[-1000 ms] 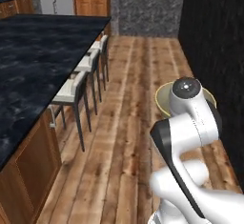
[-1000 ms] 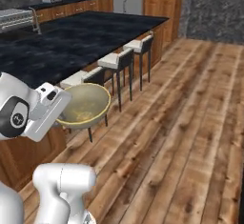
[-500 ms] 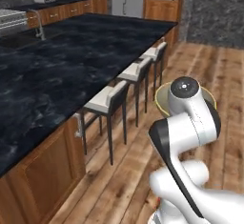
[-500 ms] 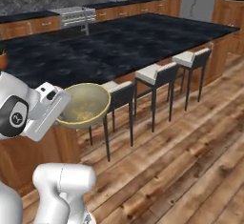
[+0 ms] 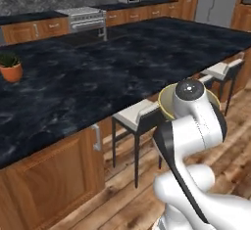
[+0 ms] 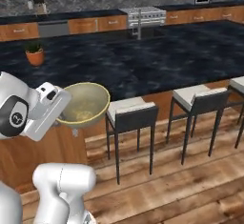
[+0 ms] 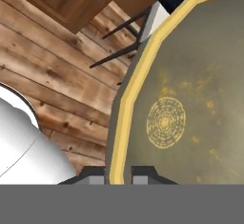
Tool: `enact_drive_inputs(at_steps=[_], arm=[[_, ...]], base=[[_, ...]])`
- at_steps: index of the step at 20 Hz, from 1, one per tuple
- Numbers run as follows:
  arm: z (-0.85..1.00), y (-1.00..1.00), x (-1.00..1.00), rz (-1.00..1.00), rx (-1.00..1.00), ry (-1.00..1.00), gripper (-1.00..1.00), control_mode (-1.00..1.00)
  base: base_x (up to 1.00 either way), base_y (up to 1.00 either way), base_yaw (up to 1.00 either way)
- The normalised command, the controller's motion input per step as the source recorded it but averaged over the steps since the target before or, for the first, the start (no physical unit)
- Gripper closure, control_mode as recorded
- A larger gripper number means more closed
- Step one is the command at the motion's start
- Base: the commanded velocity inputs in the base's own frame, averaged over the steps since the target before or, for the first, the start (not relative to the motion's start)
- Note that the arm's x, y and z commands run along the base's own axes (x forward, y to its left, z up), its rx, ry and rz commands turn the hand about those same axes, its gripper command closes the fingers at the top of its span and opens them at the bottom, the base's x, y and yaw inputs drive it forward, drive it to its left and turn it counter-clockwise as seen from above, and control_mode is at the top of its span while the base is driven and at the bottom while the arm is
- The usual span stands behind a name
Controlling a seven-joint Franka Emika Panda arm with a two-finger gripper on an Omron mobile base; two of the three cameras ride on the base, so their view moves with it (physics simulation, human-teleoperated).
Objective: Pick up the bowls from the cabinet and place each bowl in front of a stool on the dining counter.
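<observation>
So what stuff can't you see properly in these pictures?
- Bowl, left base view: mostly hidden behind the arm.
- Bowl rim, hand view: right side cut off by the picture edge.
- Gripper, hand view: fingertips barely show, pinching the rim.
- Far stool, right base view: cut off at the right edge.
- Plant: too small for leaf detail.

Glossy white arm (image 5: 196,126), dark joints

Pale olive bowl (image 6: 85,104) pinched at rim, upright in mid-air, beside cream-seated stool (image 6: 131,112).

One bowl (image 6: 85,105) — three stools (image 6: 131,111) — one plant pot (image 6: 35,55).
</observation>
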Motion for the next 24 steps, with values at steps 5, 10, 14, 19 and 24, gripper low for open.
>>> enact_drive_inputs(at_steps=[5,10,14,19,24], arm=[[0.00,0.00,0.00,0.00,0.00,0.00,1.00,1.00],[0.00,0.00,0.00,0.00,0.00,0.00,1.00,1.00],[0.00,0.00,0.00,0.00,0.00,0.00,1.00,1.00],[0.00,0.00,0.00,0.00,0.00,0.00,1.00,1.00],[0.00,0.00,0.00,0.00,0.00,0.00,1.00,1.00]], base=[[0.62,-0.59,0.69],[0.37,-0.74,0.55],[0.34,-0.86,0.41],[0.20,-0.85,0.28],[0.62,-0.56,0.13]])
